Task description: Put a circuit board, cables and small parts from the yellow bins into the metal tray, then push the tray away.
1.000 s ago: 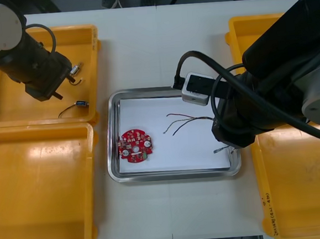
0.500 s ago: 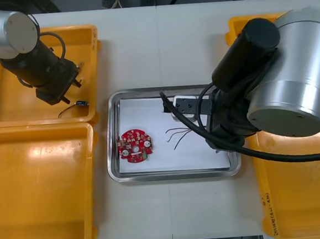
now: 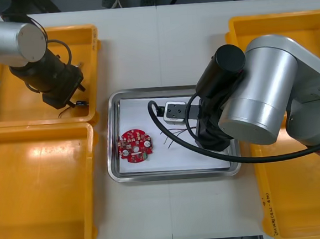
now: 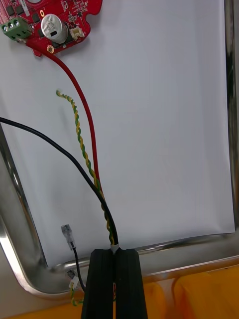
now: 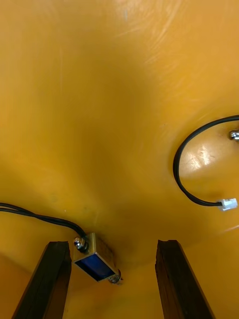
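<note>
My right gripper (image 4: 114, 251) has its two black fingers pressed nearly together, pinching the cables (image 4: 103, 204) where they bunch. From that pinch they fan out over the tray's (image 4: 17, 224) white liner (image 4: 164, 124): a smooth red wire that runs up to the board (image 4: 55, 20), a yellow and green twisted pair that ends short of it, and a thin black wire that curves off to the side. A short loose end with a clear tip hangs beside my fingers, over the liner.

Half a second ago my right arm sat higher. It has since come down over the tray's right part, and the free cable ends have come closer to the board, which has not moved.

The tray is shiny metal with rounded corners. The board is round and red, with a green terminal block and a silver can on it.

My left gripper (image 5: 110, 244) stands wide open and holds nothing, low over the glossy bin (image 5: 99, 99) at the table's (image 3: 159, 42) far left. It has moved toward the bin's near right corner. A boxy metal part (image 5: 94, 259) with a blue face lies just inside one finger. A black lead (image 5: 175, 164) with a white plug curls beyond.
</note>
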### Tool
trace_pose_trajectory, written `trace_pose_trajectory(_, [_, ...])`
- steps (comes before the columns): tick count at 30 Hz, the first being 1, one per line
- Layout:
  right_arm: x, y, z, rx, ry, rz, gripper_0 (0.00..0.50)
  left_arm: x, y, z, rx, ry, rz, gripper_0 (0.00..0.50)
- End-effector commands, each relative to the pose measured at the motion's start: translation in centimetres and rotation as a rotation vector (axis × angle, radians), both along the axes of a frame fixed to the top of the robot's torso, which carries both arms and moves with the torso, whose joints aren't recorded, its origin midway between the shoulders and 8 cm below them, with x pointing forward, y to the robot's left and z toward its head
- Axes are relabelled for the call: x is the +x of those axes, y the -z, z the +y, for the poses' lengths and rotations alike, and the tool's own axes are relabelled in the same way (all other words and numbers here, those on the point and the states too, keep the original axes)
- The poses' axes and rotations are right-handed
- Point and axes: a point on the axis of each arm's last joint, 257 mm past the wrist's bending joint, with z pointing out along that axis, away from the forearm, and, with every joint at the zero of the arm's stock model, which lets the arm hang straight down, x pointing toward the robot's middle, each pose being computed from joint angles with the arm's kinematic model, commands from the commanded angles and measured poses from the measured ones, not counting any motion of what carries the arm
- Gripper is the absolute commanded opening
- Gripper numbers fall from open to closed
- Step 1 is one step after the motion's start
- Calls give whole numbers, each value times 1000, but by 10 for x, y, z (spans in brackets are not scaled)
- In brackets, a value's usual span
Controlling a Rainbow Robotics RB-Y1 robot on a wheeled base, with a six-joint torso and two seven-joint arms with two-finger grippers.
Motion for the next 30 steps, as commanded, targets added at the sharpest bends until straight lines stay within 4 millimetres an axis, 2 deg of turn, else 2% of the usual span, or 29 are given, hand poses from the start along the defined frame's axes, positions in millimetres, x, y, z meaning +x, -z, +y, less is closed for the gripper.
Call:
trace_pose_trajectory(1, [-4, 21, 10, -9, -45, 25, 0, 10, -18, -27, 3, 77, -42, 500])
trace_pose_trajectory(13, [11, 71, -4, -46, -10, 53, 0, 6, -4, -24, 20, 81, -16, 500])
trace_pose_trajectory(17, [13, 80, -5, -42, -3, 61, 0, 8, -3, -23, 19, 79, -19, 496])
trace_pose_trajectory(18, [13, 83, -5, -35, 3, 68, 0, 8, -4, -24, 19, 81, -23, 429])
trace_pose_trajectory(19, [12, 85, -6, -33, 7, 72, 0, 8, -3, -23, 19, 81, -22, 383])
trace_pose_trajectory(21, [11, 90, -7, -23, 11, 80, 0, 9, -3, -25, 17, 85, -25, 91])
trace_pose_trajectory(22, [11, 90, -7, -23, 12, 82, 0, 9, -4, -25, 16, 85, -28, 31])
trace_pose_trajectory(23, [11, 90, -7, -23, 13, 82, 0, 10, -4, -24, 17, 86, -30, 3])
trace_pose_trajectory(26, [9, 90, -6, -20, 12, 85, 0, 10, -5, -25, 16, 88, -32, 2])
trace_pose_trajectory(28, [9, 88, -5, -20, 11, 80, 75, 11, -5, -25, 16, 89, -34, 1])
trace_pose_trajectory(30, [9, 84, -5, -25, 9, 67, 282, 11, -5, -26, 15, 90, -38, 2])
